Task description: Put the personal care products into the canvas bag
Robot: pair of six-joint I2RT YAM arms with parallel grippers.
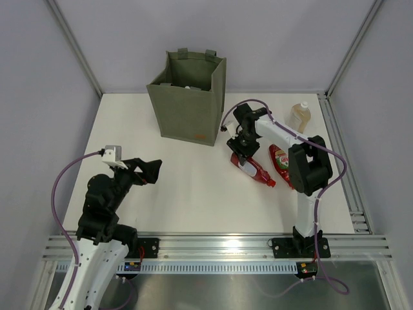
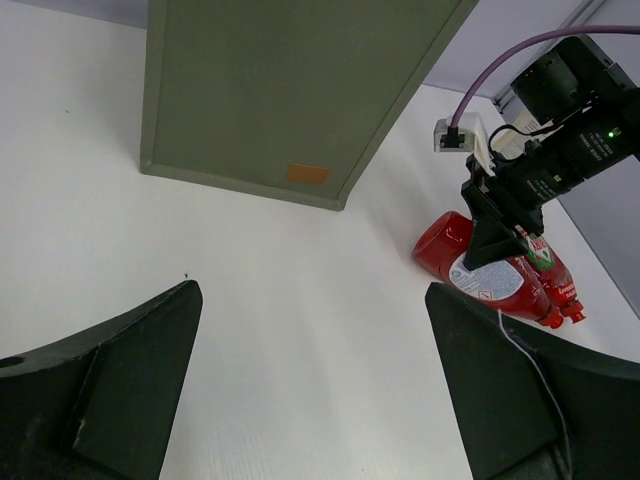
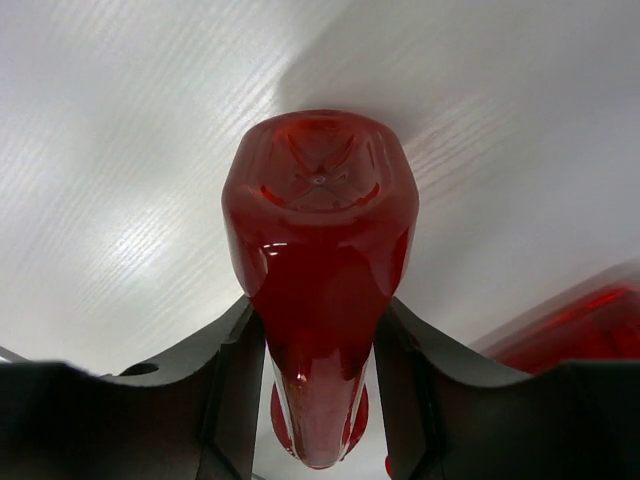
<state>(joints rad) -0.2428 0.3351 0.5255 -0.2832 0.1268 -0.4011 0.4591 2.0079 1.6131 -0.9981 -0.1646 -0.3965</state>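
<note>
The olive canvas bag stands upright at the back middle, its orange label facing me; it also shows in the left wrist view. A red bottle lies on the table right of the bag. My right gripper is down over its base end, and in the right wrist view the fingers press both sides of the bottle. A second red bottle lies beside it. A clear bottle with amber liquid stands at the back right. My left gripper is open and empty, high at the left.
Something white shows inside the bag's open top. The metal frame rail runs along the table's right edge. The right arm's purple cable loops above the red bottles. Bare white table lies between the two arms.
</note>
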